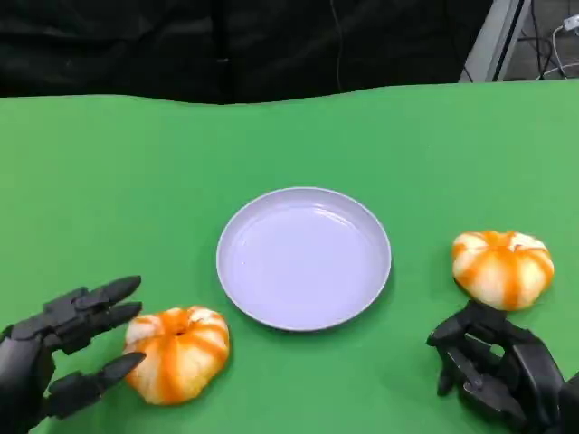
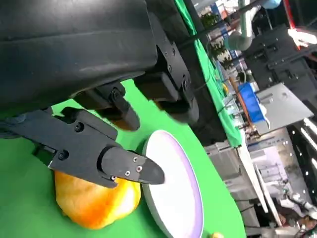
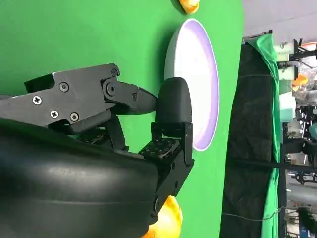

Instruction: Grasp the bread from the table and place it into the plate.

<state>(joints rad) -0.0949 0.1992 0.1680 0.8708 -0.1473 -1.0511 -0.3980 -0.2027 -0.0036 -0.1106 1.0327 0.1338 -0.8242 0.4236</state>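
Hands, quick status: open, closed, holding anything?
Left hand: open, fingers spread beside the orange-and-white pumpkin-shaped bread, not gripping it.
Right hand: fingers curled in, holding nothing.

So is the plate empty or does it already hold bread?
Empty. The plate shows only its bare white inside; one bread lies on the table by the left hand, the other bread at the right.

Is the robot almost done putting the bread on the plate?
Not yet. The plate holds nothing. The left hand is open beside one bread, not gripping it. The right hand sits near the other bread. Grasping and placing remain.
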